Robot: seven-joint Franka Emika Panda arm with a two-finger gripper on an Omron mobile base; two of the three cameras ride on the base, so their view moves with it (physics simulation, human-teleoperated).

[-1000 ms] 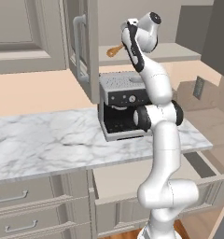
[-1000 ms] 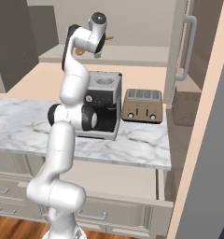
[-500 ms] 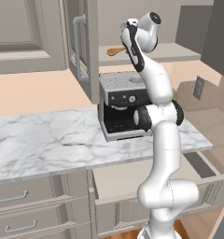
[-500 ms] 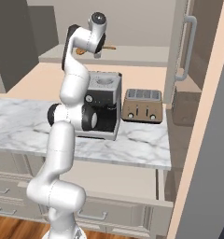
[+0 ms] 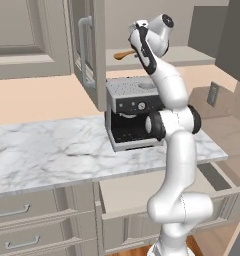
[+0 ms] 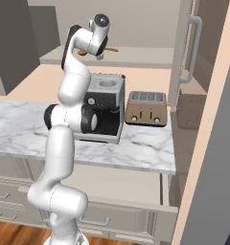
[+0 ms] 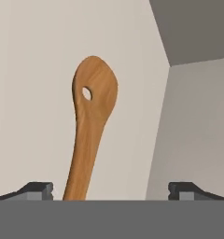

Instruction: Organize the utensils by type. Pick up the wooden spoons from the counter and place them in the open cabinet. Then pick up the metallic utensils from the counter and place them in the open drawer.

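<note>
We see our tool (image 7: pixel 111 190) with its jaws spread wide, and the long orange-brown wooden spoon (image 7: pixel 90 125) lies free between them inside the taupe-beige wall cabinet (image 5: pixel 99 55).

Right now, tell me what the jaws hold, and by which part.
Nothing. The jaws stand wide apart, clear of the orange-brown wooden spoon, which lies between them on the cabinet shelf.
</note>
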